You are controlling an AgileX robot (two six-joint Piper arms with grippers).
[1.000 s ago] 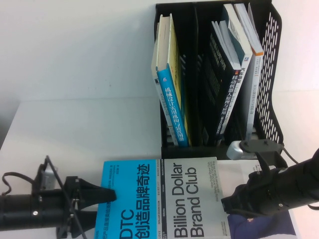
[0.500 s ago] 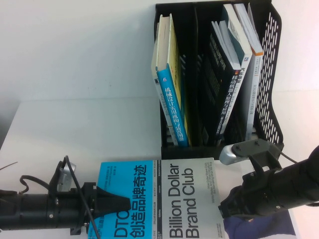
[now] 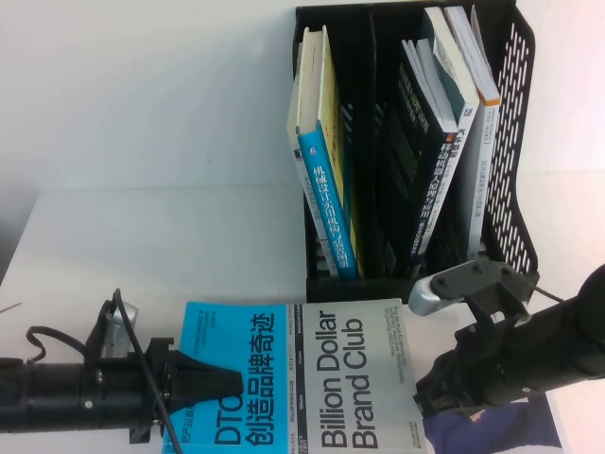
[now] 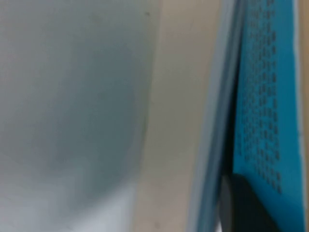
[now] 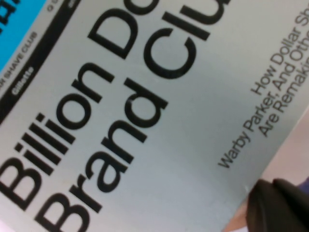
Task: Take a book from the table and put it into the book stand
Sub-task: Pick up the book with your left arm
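The book [image 3: 312, 378], half bright blue and half white with "Billion Dollar Brand Club", lies flat on the white table [image 3: 142, 255] at the near edge, in front of the black book stand [image 3: 515, 142]. My left gripper [image 3: 227, 383] reaches in from the left, with one finger on the blue half. In the left wrist view a dark finger [image 4: 241, 208] presses on the blue cover [image 4: 270, 96] beside the page edges. My right gripper [image 3: 423, 395] sits against the book's right edge. In the right wrist view its dark fingertips [image 5: 280, 208] are together beside the white cover [image 5: 145, 121].
The stand's left slot holds a yellow book with a blue spine [image 3: 326, 199]. Its right slot holds several upright books [image 3: 444, 142]. Another book showing a blue suit [image 3: 492, 430] lies under the right arm.
The left gripper has slid further right over the blue cover, then eased back a little. The book has shifted slightly left. The right gripper has followed its right edge leftward.
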